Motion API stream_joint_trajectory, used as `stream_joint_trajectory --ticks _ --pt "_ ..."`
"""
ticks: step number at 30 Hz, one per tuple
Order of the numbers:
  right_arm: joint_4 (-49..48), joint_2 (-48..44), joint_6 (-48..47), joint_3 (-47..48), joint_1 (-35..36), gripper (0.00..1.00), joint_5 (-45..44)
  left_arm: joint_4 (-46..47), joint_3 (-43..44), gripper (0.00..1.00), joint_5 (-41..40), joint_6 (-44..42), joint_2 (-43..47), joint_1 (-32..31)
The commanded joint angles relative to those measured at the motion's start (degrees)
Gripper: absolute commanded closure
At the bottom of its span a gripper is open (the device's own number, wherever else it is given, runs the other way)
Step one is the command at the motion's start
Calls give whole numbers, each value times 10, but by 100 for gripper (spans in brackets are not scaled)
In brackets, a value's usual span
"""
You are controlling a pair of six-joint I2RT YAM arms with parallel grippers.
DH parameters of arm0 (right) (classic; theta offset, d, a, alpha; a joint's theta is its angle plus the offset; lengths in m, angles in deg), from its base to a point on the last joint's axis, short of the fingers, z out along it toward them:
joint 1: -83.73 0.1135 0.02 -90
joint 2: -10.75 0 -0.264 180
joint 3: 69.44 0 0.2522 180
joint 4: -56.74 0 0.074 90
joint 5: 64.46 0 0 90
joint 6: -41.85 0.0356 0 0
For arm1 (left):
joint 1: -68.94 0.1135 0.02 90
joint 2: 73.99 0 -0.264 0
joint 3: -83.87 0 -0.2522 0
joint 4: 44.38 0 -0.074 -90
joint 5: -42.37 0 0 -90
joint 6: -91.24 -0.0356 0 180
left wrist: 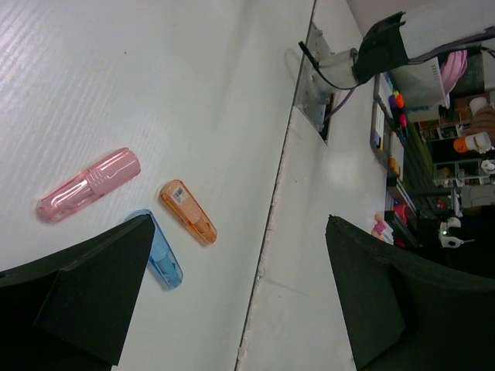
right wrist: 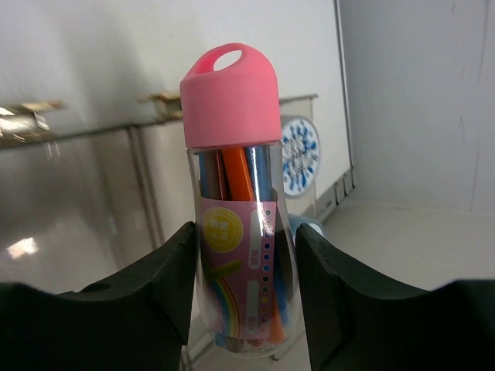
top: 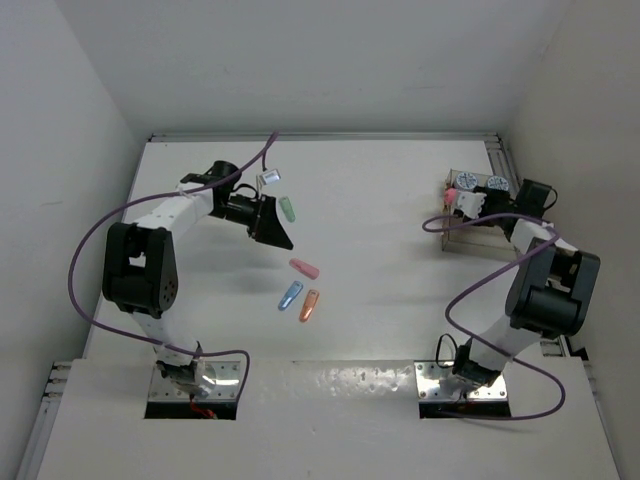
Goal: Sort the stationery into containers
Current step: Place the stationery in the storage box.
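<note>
My left gripper (top: 271, 224) hangs open over the left part of the table, with nothing between its fingers (left wrist: 93, 294). The green capsule (top: 287, 208) lies just beside it. Nearer the front lie the pink capsule (left wrist: 89, 184), the orange capsule (left wrist: 188, 212) and the blue capsule (left wrist: 164, 264), the blue one partly under my left finger's edge. At the far right, my right gripper (right wrist: 241, 297) is shut on a clear pink-capped tube of coloured pens (right wrist: 236, 193), held upright against the clear container (top: 482, 228). Two blue-and-white rolls (top: 468, 183) sit at the container.
A small white camera is mounted on the left gripper. White walls close the table at the back and on both sides. The raised front strip (top: 330, 385) carries both arm bases. Purple cables loop beside each arm.
</note>
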Motion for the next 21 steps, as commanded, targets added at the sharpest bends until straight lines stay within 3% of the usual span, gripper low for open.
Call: stream_joint_trajectory --ticks 1,17,18,19,21 --pt "-33 21 -33 56 -21 100 25 27 0 0 16 5 18 11" --pt "0 79 -122 81 -56 99 45 39 -4 0 -2 17 12 15" --pt "0 81 -126 81 -56 94 45 37 -4 0 -3 17 13 15" --pt "0 81 -126 81 -56 75 44 38 -4 0 -5 18 13 15" --pt "1 83 -124 81 -56 55 43 38 -3 0 -9 17 15 15"
